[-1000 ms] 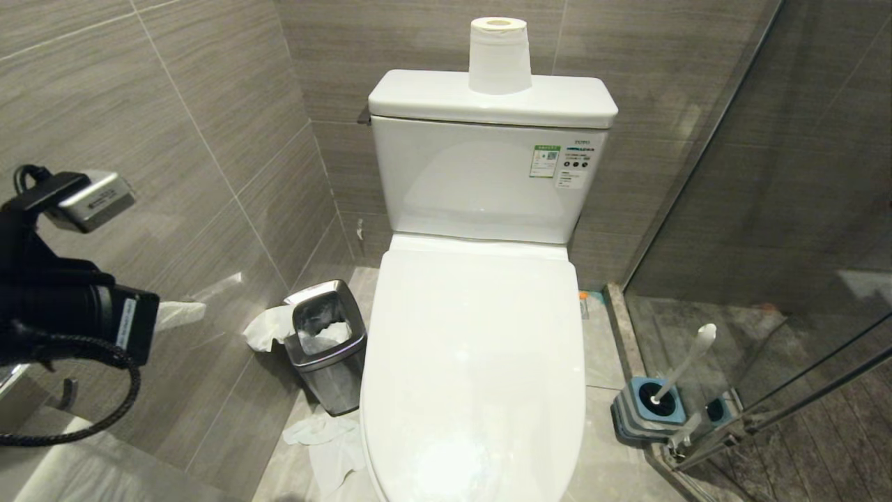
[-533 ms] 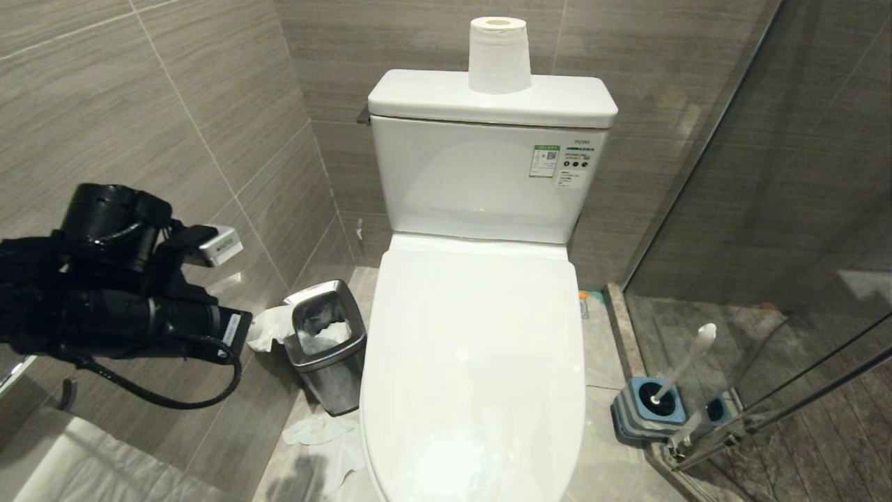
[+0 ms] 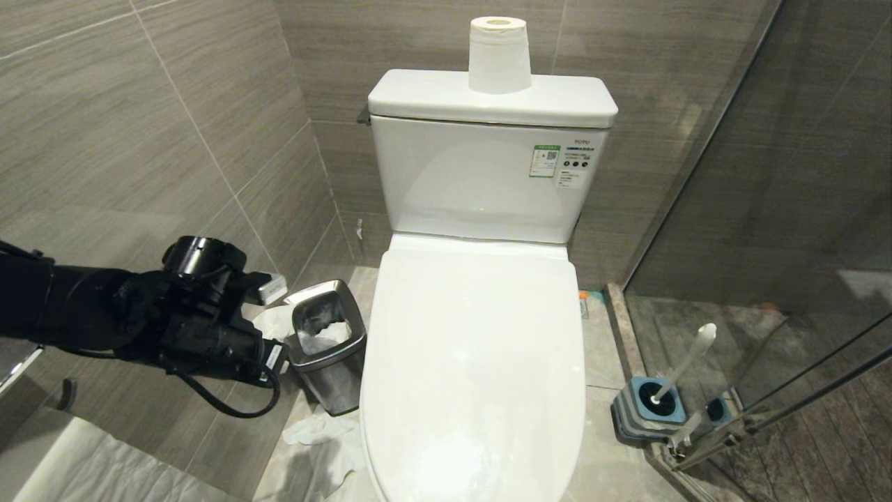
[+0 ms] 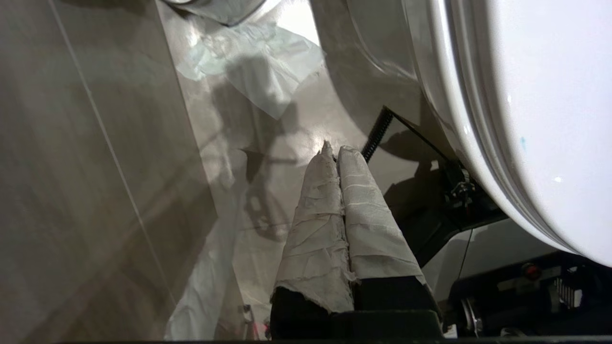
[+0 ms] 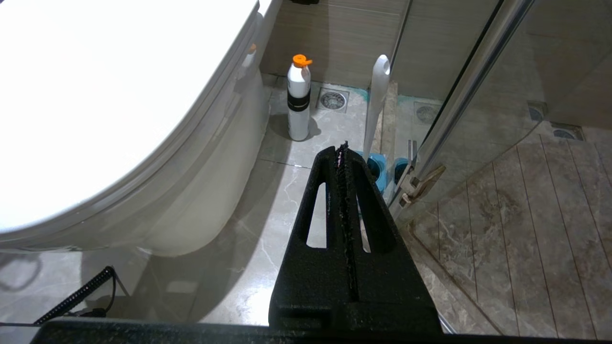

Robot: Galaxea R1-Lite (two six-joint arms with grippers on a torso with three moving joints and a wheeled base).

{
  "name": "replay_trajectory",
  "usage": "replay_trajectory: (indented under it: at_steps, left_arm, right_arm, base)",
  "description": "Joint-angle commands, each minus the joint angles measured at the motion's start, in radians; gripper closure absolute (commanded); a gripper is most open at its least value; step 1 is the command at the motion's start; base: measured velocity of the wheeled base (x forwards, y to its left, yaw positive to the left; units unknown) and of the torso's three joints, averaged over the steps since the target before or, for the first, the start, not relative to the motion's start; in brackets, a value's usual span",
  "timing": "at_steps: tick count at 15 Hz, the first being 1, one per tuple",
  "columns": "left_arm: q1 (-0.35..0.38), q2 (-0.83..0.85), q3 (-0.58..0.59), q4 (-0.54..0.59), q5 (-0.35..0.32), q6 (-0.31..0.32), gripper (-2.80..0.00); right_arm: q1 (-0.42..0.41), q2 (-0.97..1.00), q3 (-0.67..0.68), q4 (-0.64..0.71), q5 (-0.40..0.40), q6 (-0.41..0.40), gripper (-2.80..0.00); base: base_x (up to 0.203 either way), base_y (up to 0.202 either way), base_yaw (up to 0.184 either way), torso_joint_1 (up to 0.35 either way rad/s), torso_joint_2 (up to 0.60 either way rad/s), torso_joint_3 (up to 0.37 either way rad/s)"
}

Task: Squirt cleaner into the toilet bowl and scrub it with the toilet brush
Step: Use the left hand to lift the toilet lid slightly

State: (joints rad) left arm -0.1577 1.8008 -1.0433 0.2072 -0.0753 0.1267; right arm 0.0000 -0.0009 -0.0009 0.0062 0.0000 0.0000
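Observation:
The toilet bowl (image 5: 201,205) stands with its white lid (image 3: 474,362) down, so its inside is hidden. A white cleaner bottle with an orange cap shows. The toilet brush (image 3: 686,362) leans in its square blue-and-grey base (image 3: 651,411) on the floor right of the toilet, by the glass door. My left arm (image 3: 195,328) reaches low at the left, next to the steel bin. In the left wrist view my left gripper (image 4: 334,150), its fingers wrapped in pale tape, is shut and empty over the floor beside the lid's edge (image 4: 478,143). My right gripper (image 5: 342,148) is shut and empty, just short of the brush handle (image 5: 377,95).
A white bottle with an orange cap (image 5: 299,98) stands on the floor against the toilet's right side. A steel bin (image 3: 326,341) and loose tissue (image 3: 327,439) lie left of the toilet. A paper roll (image 3: 498,56) sits on the cistern. A glass shower door (image 3: 766,244) closes the right.
My left arm has swung down and to the right, from high at the left edge to low beside the steel bin. Nothing else has moved.

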Motion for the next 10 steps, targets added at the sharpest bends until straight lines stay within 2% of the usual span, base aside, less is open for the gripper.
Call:
replay_trajectory:
  at_steps: [1, 4, 7, 10]
  left_arm:
    - [0.007, 0.062, 0.017, -0.002, -0.021, -0.009, 0.0]
    - [0.052, 0.12, 0.031, -0.066, -0.094, -0.016, 0.0]
    - [0.073, 0.191, 0.048, -0.182, -0.224, -0.01, 0.0]
    - [0.073, 0.224, 0.053, -0.198, -0.36, -0.007, 0.0]
  right_arm:
    - [0.0, 0.001, 0.001, 0.0, 0.0, 0.0, 0.0]
    - [0.0, 0.001, 0.001, 0.0, 0.0, 0.0, 0.0]
    - [0.0, 0.001, -0.001, 0.0, 0.0, 0.0, 0.0]
    - [0.0, 0.0, -0.001, 0.0, 0.0, 0.0, 0.0]
  base:
    - [0.0, 0.0, 0.0, 0.0, 0.0, 0.0]
    - [0.0, 0.0, 0.0, 0.0, 0.0, 0.0]
    - [0.0, 0.0, 0.0, 0.0, 0.0, 0.0]
    - [0.0, 0.0, 0.0, 0.0, 0.0, 0.0]
